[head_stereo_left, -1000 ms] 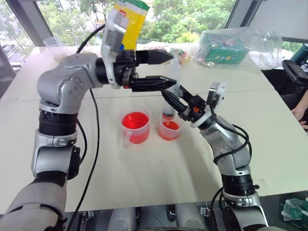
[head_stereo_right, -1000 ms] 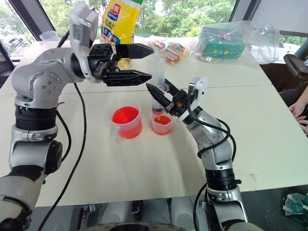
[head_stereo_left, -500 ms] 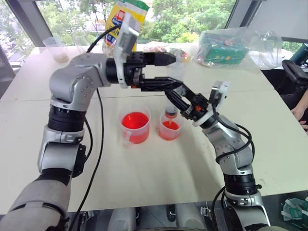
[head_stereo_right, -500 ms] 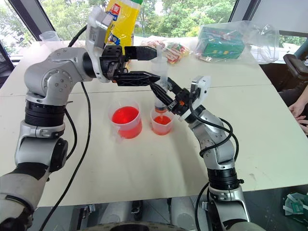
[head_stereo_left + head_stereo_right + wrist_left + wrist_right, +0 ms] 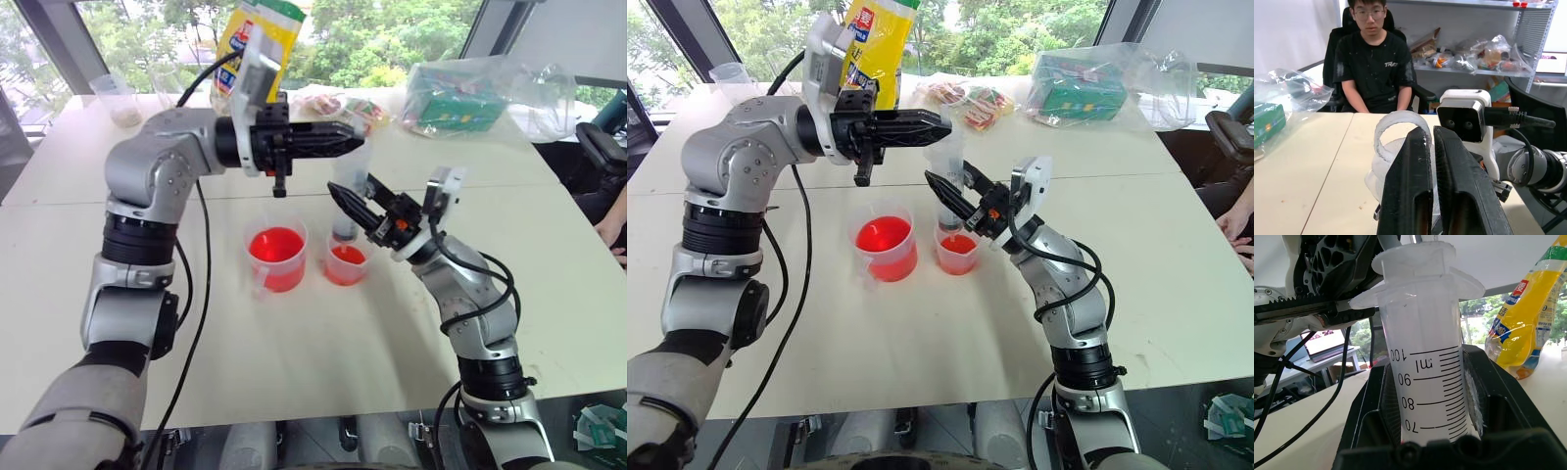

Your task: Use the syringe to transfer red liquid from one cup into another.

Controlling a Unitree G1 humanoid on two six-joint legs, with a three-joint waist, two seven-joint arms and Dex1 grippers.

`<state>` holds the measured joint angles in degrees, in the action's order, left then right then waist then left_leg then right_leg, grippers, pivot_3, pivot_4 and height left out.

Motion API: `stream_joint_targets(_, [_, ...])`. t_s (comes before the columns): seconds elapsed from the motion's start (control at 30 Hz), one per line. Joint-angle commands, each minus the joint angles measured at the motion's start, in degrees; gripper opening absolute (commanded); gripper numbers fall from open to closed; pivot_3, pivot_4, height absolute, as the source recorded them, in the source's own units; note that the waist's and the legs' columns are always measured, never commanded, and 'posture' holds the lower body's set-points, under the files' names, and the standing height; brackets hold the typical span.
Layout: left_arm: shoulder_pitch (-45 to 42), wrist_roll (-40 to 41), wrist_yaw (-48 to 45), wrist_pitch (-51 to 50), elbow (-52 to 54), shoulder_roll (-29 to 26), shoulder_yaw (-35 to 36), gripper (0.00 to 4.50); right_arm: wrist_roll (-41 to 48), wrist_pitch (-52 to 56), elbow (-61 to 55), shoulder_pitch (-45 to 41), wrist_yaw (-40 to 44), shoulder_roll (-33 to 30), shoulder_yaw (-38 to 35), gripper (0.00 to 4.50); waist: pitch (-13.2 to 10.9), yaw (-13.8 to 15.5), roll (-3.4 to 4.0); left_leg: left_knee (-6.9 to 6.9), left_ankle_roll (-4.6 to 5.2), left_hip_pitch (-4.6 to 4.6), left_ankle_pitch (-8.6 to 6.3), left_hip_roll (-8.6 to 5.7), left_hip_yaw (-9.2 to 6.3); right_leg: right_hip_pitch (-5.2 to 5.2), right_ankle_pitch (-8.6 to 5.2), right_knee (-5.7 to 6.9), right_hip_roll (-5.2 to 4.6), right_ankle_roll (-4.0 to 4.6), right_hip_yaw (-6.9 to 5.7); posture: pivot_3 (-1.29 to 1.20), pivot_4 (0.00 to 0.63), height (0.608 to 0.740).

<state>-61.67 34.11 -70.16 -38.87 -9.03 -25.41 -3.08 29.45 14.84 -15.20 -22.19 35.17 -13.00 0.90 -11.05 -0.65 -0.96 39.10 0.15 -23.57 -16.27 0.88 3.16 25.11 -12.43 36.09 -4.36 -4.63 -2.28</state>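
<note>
handled beaker point(image 5: 277, 258) blocks left of small cup point(image 5: 345, 265).

Bright daylight comes from the far windows point(image 5: 392, 39), and the white table point(image 5: 294, 352) is evenly lit with soft shadows. The near fingers point(image 5: 1410, 196) are blurred.

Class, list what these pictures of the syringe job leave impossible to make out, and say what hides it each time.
- Syringe lower barrel: right wrist view, hidden behind the right gripper body.
- Syringe tip inside the smaller cup: head views, too small to tell whether it touches the red liquid.
- Part of the plunger top: left wrist view, hidden by the left gripper's fingers.
</note>
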Motion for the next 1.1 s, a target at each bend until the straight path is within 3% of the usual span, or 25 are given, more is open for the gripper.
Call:
stream_joint_targets(0.03, [-0.65,-0.77,-3.02,0.88,0.77,0.92,-3.23,0.12,0.71,0.03,-4.43,-1.11,-0.99,-0.40,-0.83,1.39,0.00,-0.02,0.00,0.00,0.00,0.00,0.00,0.00,0.00,0.00,0.00,0.00,0.00,0.00,0.00,0.00,0.150,0.740])
stream_joint_targets(0.6, [0.12,-3.45,-4.40,3.16,-0.72,3.13,-4.18,0.12,3.34,4.70,-9.61,-0.48,-3.15,-2.22,-2.80,1.39,0.00,-0.01,0.00,0.02,0.00,0.01,0.00,0.00,-0.01,-0.01,0.00,0.01,0.00,0.00,0.00,0.00,0.150,0.740])
stream_joint_targets(0.73, [-3.72,-3.45,-3.55,3.97,-4.39,2.93,-1.26,0.12,3.28,4.74,-8.93,1.92,-2.96,-1.07,-1.59,1.39,0.01,0.05,-0.01,0.02,0.00,0.01,0.00,-0.01,-0.01,-0.01,0.00,0.02,0.00,0.00,-0.01,0.00,0.150,0.740])
stream_joint_targets(0.83, [-5.32,-3.81,-3.53,4.60,-6.48,2.27,-0.25,0.90,2.84,4.56,-8.77,3.45,-2.55,-0.47,-0.50,1.39,0.01,0.00,0.00,0.03,0.00,0.01,0.00,-0.08,-0.01,-0.02,0.00,0.01,0.02,0.00,-0.01,0.00,0.150,0.740])
stream_joint_targets(1.03, [-7.01,-4.20,-3.67,6.03,-8.75,0.37,1.71,3.74,2.53,4.04,-7.97,4.98,-2.21,0.24,0.78,1.39,0.01,-0.12,-0.01,0.03,0.01,0.01,0.00,-0.05,-0.02,-0.02,0.00,0.03,0.02,0.00,-0.01,0.00,0.150,0.740])
stream_joint_targets(1.1, [-7.31,-3.91,-3.45,6.26,-9.19,-0.77,2.87,4.46,2.44,3.78,-7.78,5.19,-2.15,0.27,0.99,1.39,0.00,-0.19,0.00,0.03,0.01,0.02,0.00,-0.04,-0.02,-0.01,0.00,0.02,0.08,0.00,0.00,0.00,0.150,0.740])
